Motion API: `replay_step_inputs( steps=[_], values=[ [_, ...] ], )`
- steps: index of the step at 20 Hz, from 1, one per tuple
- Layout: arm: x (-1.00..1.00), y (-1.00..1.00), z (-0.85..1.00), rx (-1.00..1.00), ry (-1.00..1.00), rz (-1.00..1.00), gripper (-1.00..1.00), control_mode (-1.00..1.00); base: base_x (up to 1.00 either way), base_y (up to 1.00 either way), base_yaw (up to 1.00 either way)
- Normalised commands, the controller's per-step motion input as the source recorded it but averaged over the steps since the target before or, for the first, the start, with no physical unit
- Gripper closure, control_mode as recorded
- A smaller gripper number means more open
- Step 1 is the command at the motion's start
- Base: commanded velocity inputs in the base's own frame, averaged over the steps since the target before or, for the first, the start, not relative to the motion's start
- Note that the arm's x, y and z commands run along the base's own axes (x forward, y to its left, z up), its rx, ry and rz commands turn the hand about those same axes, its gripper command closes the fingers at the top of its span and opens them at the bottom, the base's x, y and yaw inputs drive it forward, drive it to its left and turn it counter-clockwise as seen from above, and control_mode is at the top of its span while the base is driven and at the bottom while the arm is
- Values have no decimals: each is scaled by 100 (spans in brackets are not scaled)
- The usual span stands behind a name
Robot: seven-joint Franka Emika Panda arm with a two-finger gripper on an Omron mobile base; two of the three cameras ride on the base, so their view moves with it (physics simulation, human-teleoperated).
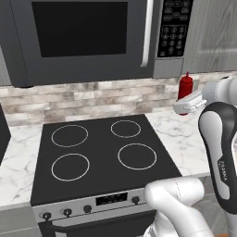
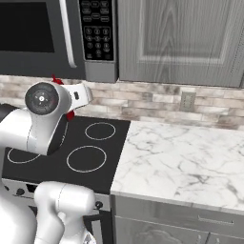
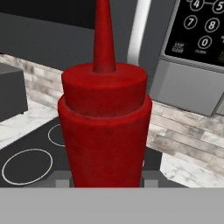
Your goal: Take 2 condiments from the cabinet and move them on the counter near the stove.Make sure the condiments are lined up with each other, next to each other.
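Observation:
A red squeeze bottle, one of the condiments [image 3: 105, 122], stands upright between my gripper's [image 3: 105, 180] fingers, nozzle up. My gripper [image 1: 184, 107] is shut on the condiment [image 1: 185, 87] low on its body, in the air by the back right corner of the stove [image 1: 97, 152]. In the right base view my arm hides most of the bottle; only red slivers of the condiment [image 2: 57, 80] show. The white marble counter [image 2: 181, 162] lies to the stove's right. The grey wood-grain cabinet [image 2: 181, 38] hangs above it with its door shut.
A black-and-steel microwave [image 1: 83, 37] hangs over the stove, its keypad [image 2: 97, 28] close above my hand. A stone-tile backsplash [image 1: 92, 95] runs behind, with a wall outlet [image 2: 187, 100]. A dark object [image 3: 11, 89] stands left of the stove.

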Motion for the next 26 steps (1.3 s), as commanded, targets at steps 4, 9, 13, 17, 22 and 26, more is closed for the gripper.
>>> replay_step_inputs(
  steps=[4,9,13,17,22,26],
  values=[
    [0,0,0,0,0,0,100,100,0,0,0],
    [0,0,0,0,0,0,100,100,0,0,0],
    [2,-4,-5,0,0,0,100,-100,1,-2,0],
    [4,-28,-59,0,0,4,100,-100,0,0,0],
    [18,-45,-86,2,0,15,100,-100,0,0,0],
    [31,-54,-79,5,0,20,100,-100,0,0,0]
  ],
)
